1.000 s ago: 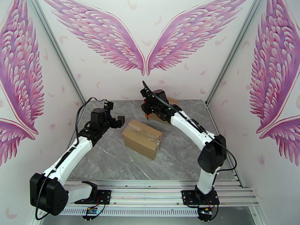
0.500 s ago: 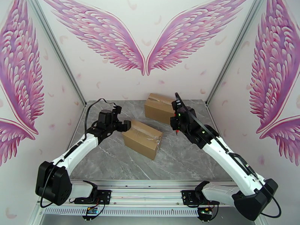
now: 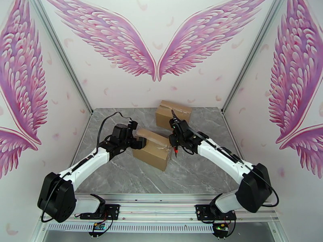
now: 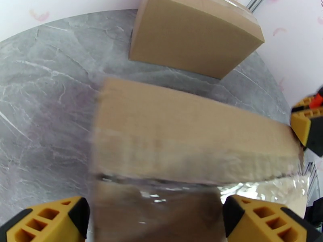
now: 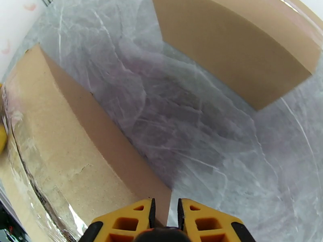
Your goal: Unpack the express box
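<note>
Express box (image 3: 155,149), sealed with clear tape along its top, is lying flat near the middle of the grey marble table (image 3: 121,174), turned at an angle to the table's edges. The left gripper (image 3: 138,136) is reaching over the box's left end with its jaws standing wide apart. In the left wrist view its yellow fingers (image 4: 52,220) are flanking the taped top of the box (image 4: 181,134), one on each side. The cardboard is showing blurred between them, so I cannot tell whether the pads are touching it. The right gripper (image 3: 176,145) is hanging at the box's right end. Its jaws are nearly together and are clamping a thin black red-tipped tool (image 3: 176,151), which is pointing down just beside the box's right corner. Whether the tip is touching the cardboard I cannot tell. In the right wrist view its fingers (image 5: 121,222) are sitting close together above the edge of the box (image 5: 60,158). A second cardboard box (image 3: 163,115) is standing at the far edge of the table, apart from the first.
</note>
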